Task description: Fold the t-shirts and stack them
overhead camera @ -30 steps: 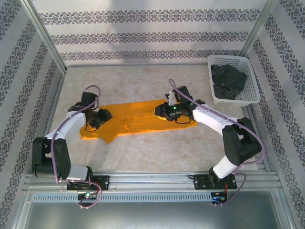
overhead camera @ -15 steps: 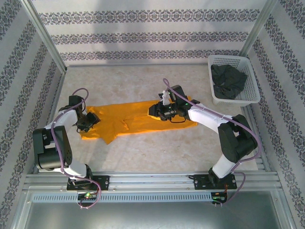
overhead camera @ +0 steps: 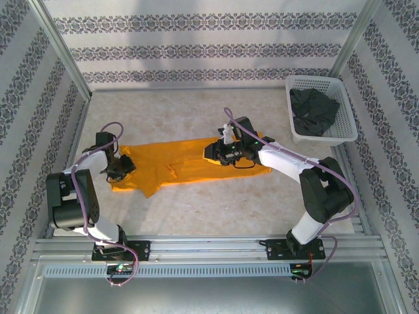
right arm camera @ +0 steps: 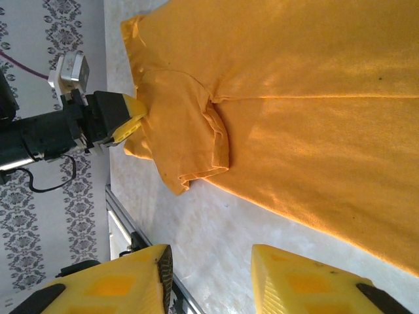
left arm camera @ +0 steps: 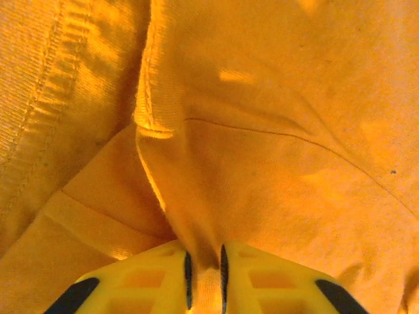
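Note:
The bright orange-yellow t-shirt [overhead camera: 186, 167] lies spread flat across the middle of the table, with a sleeve [right arm camera: 190, 140] bunched at its left end. My left gripper [overhead camera: 124, 165] is at that left end, shut on a pinch of the orange cloth [left arm camera: 294, 98] that rises between its fingers [left arm camera: 205, 275]. It also appears in the right wrist view as the left gripper [right arm camera: 127, 118] at the shirt's corner. My right gripper [overhead camera: 212, 153] hangs open over the shirt's right half, with bare table and the shirt's edge [right arm camera: 314, 216] between its fingertips [right arm camera: 209, 278]. The dark charcoal grey t-shirt [overhead camera: 314, 110] sits crumpled in the basket.
The white lattice basket [overhead camera: 324, 139] stands at the back right corner of the table. Patterned walls close in the back and both sides. A metal rail [overhead camera: 209, 245] runs along the near edge, between the arm bases.
My left gripper has drawn back to the left along the shirt's left end. My right gripper has shifted slightly left over the shirt. Little differs over the last half second.

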### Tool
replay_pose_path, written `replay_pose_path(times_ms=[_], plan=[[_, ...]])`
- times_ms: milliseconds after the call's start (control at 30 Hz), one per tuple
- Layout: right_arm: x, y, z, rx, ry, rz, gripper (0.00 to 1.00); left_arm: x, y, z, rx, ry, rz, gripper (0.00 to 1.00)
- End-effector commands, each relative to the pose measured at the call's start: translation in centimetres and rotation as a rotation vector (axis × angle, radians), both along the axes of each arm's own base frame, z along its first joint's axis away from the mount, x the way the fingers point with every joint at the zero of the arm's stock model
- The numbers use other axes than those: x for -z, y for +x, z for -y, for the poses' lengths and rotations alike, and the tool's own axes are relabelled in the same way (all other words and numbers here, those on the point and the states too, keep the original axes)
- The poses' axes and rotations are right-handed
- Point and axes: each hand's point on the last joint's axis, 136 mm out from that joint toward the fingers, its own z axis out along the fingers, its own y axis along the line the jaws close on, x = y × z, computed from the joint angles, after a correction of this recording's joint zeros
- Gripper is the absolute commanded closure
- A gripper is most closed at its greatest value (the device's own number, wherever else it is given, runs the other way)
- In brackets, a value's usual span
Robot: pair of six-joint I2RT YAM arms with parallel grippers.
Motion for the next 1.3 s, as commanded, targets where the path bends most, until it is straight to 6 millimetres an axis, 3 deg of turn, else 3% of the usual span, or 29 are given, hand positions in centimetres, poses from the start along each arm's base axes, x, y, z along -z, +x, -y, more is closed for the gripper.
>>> replay_pose_path(times_ms=[0,200,467,867,1000,1067,1133,1200,1267], plan=[[-0.5,0.3,-0.1,0.001,0.008,0.018,0.62,-1.1,0.0,0.1,0.002,-0.005,0.034,0.85],[-0.4,0.4,-0.1,0.005,-0.001,0.015,0.64,-2.4,-0.1,0.0,-0.011,-0.001,0.051,1.00],[-0.1,0.6,0.4,0.018,-0.018,0.009,0.65,-4.8,1.5,-0.8,-0.045,0.008,0.044,1.00],[0.7,0.5,1.8,0.054,-0.040,-0.006,0.66,-2.8,5.3,-3.1,-0.020,0.055,-0.030,1.00],[0.8,0.9,2.8,0.078,-0.062,0.000,0.68,-2.4,6.4,-4.5,-0.031,0.121,-0.028,0.89],[1.2,1.5,4.1,0.108,-0.094,-0.001,0.69,-3.0,6.5,-4.7,-0.047,0.138,-0.021,0.66],[1.7,2.3,5.9,0.153,-0.140,-0.004,0.72,-4.0,5.8,-5.0,-0.071,0.178,-0.015,0.51],[2.8,3.5,8.5,0.214,-0.210,-0.020,0.75,-5.3,4.3,-4.9,-0.123,0.195,0.004,0.49],[3.6,4.9,10.7,0.260,-0.260,-0.029,0.77,-6.1,2.5,-3.7,-0.192,0.147,0.029,0.54]])
